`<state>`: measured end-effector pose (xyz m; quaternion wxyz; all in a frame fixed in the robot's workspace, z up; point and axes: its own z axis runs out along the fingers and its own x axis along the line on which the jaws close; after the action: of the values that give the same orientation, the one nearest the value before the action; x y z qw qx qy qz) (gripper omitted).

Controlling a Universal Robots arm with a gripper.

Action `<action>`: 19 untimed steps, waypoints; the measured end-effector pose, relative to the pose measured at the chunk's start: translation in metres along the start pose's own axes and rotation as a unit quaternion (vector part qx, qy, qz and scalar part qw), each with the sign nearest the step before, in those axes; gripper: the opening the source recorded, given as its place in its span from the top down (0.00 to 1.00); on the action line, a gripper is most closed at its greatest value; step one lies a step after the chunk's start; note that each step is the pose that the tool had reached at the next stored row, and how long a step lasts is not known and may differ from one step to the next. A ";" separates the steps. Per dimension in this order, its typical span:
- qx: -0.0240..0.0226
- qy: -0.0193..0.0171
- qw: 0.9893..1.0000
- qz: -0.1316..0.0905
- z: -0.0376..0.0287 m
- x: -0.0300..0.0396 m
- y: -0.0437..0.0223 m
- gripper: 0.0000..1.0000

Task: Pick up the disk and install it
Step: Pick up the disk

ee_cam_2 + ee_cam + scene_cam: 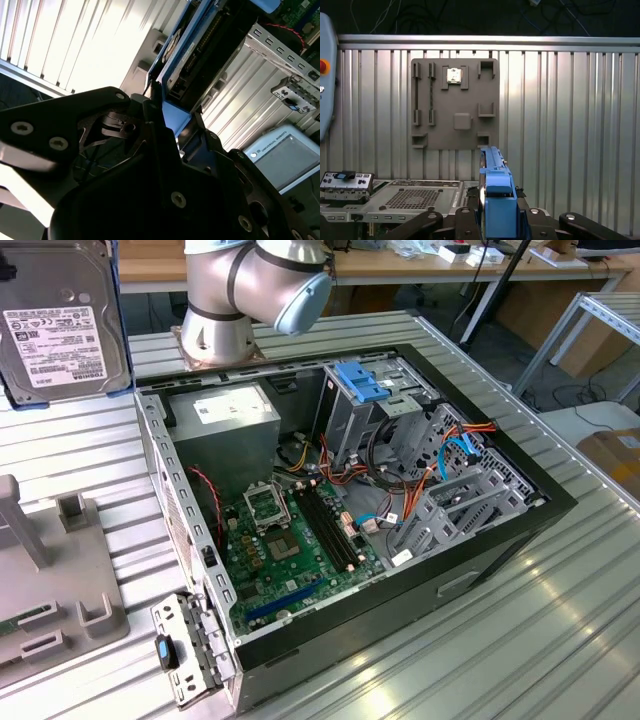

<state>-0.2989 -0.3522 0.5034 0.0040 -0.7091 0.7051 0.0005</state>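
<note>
The disk [55, 325], silver-grey with a white label and a blue rail down its edge, hangs in the air at the exterior view's upper left, above the ribbed table. In the first wrist view, its blue carrier [497, 200] stands edge-on between the black fingers [467, 220]. My gripper [497, 217] is shut on the disk. The second wrist view shows the disk [200, 55] rising out of my gripper [175, 115], with the grey fixture plate beneath it.
The open computer case [560, 502] lies on the table with its motherboard [290, 540], grey power-supply box [225, 415] and upright drive cage topped by a blue bracket [360, 380]. A grey fixture plate [50, 580] lies at the exterior view's left. The arm's base [215, 330] stands behind the case.
</note>
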 end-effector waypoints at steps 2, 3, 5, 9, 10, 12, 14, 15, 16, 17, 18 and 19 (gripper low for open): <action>0.000 0.000 1.000 0.000 0.0000 0.0000 -0.0065 0.63; 0.000 0.000 1.000 0.000 0.0000 0.0001 -0.0111 0.63; 0.000 0.000 1.000 0.000 0.0001 0.0001 -0.0178 0.63; 0.000 0.000 1.000 0.000 0.0002 0.0002 -0.0370 0.63; 0.000 0.000 1.000 0.000 0.0002 0.0002 -0.0443 0.63; 0.000 0.000 1.000 0.000 0.0002 0.0003 -0.0500 0.63; 0.000 0.000 1.000 0.000 0.0002 0.0003 -0.0552 0.63; 0.000 0.000 1.000 0.000 0.0002 0.0003 -0.0594 0.63; 0.000 0.000 1.000 0.000 0.0003 0.0004 -0.0649 0.63; 0.000 0.000 1.000 0.000 0.0003 0.0004 -0.0691 0.63; 0.000 0.000 1.000 0.000 0.0004 0.0004 -0.0729 0.63; 0.000 0.000 1.000 0.000 0.0004 0.0004 -0.0784 0.63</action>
<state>-0.2205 -0.3522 0.5034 0.0040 -0.7091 0.7051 0.0005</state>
